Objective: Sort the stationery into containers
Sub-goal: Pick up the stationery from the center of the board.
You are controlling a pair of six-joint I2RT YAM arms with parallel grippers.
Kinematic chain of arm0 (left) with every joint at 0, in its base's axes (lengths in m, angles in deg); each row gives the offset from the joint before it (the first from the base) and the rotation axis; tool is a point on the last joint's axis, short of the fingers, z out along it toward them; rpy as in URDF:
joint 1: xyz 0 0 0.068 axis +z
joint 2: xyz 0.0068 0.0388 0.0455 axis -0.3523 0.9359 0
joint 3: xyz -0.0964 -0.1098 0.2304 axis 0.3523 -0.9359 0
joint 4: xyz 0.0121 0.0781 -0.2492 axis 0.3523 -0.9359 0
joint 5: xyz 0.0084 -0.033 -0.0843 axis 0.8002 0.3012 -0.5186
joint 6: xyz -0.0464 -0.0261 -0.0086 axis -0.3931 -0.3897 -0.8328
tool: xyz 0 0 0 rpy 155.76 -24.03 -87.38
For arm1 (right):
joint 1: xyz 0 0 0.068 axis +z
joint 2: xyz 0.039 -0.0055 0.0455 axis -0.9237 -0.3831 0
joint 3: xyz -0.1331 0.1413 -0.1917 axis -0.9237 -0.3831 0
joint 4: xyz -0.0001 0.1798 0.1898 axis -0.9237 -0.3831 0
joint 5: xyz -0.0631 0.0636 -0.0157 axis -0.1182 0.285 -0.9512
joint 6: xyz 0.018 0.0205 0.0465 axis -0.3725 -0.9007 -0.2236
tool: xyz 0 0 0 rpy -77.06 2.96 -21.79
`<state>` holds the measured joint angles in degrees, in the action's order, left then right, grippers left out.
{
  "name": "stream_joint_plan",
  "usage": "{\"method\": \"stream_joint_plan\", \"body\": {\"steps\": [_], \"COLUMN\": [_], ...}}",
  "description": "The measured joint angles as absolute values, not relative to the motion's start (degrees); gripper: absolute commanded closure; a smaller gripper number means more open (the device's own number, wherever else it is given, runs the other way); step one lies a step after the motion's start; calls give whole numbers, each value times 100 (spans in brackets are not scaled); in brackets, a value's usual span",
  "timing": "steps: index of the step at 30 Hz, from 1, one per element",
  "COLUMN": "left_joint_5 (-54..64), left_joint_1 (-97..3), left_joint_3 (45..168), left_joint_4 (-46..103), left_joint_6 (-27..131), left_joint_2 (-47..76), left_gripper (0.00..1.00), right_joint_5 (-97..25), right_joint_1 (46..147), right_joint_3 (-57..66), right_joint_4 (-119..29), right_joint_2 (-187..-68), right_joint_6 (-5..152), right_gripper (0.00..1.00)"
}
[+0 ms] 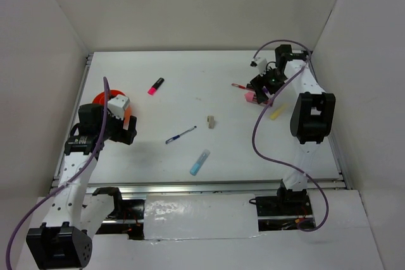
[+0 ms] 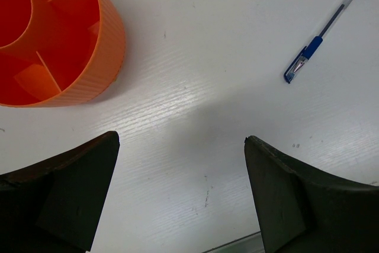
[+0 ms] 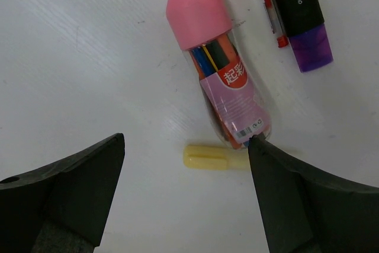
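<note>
Cup: one, orange, set at the left of the table; a round middle well and walled outer sections are seen inside it.
Left gripper: held just beside the cup, jaws wide apart, nothing between them.
Right gripper: held at the far right over a cluster of four pieces, jaws wide apart, nothing clamped; one fingertip is seen at the lower end of the tube, though contact cannot be told.
Pens: two. A blue pen is laid mid-table, apart from the cup; a red pen is laid against the purple highlighter.
Highlighters: four. The pink-black one is laid far left of centre. The light blue one is laid nearest the arms' bases. The yellow one is laid just beside the tube's lower end. The purple highlighter is laid beside the red pen.
Tube: one, pink-capped, with coloured pens packed inside.
Block: one, beige, set mid-table, near the blue pen.
Total outside the cup: eight pieces.
</note>
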<state>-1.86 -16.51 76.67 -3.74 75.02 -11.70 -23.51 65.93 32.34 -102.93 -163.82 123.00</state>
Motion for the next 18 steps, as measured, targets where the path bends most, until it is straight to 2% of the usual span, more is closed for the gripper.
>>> {"method": "stream_joint_plan", "body": {"steps": [13,18], "left_joint_5": [-186,-184], "left_joint_1": [-1651,-1651], "left_joint_3": [7667,7667], "left_joint_4": [-372,-372], "left_joint_6": [7504,7504], "left_joint_2": [-1098,-1098], "left_gripper": [1,1], "right_joint_5": [-2790,-2965], "right_joint_1": [6595,6613], "right_joint_3": [3306,3252], "right_joint_4": [-10092,-9956], "right_joint_2": [-16981,-17010], "right_joint_6": [12657,12740], "right_gripper": [11,21]}}
